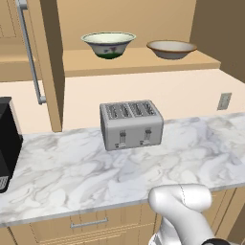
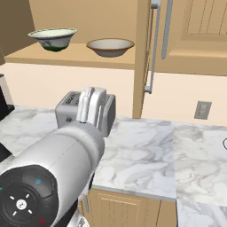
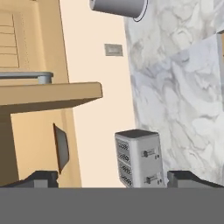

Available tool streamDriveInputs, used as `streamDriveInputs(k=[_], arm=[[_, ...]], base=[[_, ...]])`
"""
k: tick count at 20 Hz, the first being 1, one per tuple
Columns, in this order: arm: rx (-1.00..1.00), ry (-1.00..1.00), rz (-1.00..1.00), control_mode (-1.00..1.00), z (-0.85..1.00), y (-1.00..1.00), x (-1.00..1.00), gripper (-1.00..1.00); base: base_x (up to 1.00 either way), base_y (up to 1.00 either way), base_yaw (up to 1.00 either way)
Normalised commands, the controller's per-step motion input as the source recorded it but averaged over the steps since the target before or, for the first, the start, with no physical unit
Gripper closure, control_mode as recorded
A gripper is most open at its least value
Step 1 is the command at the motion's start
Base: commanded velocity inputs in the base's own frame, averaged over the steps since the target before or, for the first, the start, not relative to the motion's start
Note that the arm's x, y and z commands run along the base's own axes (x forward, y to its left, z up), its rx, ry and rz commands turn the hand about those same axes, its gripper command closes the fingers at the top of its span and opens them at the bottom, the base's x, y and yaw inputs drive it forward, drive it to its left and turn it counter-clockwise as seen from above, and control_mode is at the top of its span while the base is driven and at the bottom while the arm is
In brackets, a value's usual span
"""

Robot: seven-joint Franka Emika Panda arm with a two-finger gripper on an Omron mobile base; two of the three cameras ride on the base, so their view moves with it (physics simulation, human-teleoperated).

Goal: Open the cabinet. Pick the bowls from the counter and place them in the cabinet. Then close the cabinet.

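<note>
The pincer is being held wide open and empty, its view rolled sideways toward the toaster. Both bowls, the deep cream one and the brown-rimmed one, are seated on the open cabinet's shelf. Judged rigid, breakable and smooth, they need no further gripping; the door handle is to be grasped mid-bar.

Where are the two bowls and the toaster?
Deep cream bowl [image 1: 109, 44], left base view: on its painted outer side, on the cabinet shelf.
Brown-rimmed bowl [image 1: 171, 49], left base view: on its outer wall, on the same shelf.
Toaster [image 1: 132, 130], left base view: on its front face, on the counter.
</note>
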Motion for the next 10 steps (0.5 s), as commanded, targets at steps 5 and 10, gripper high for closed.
streamDriveInputs(k=[5, 10], arm=[[0.07, -0.01, 0.01, -1.00, 0.00, -0.22, 0.39, -1.00], [0.12, -0.09, 0.05, -1.00, 0.00, -0.52, 0.14, -1.00]], base=[[0.00, 0.00, 0.00], [0.00, 0.00, 0.00]])
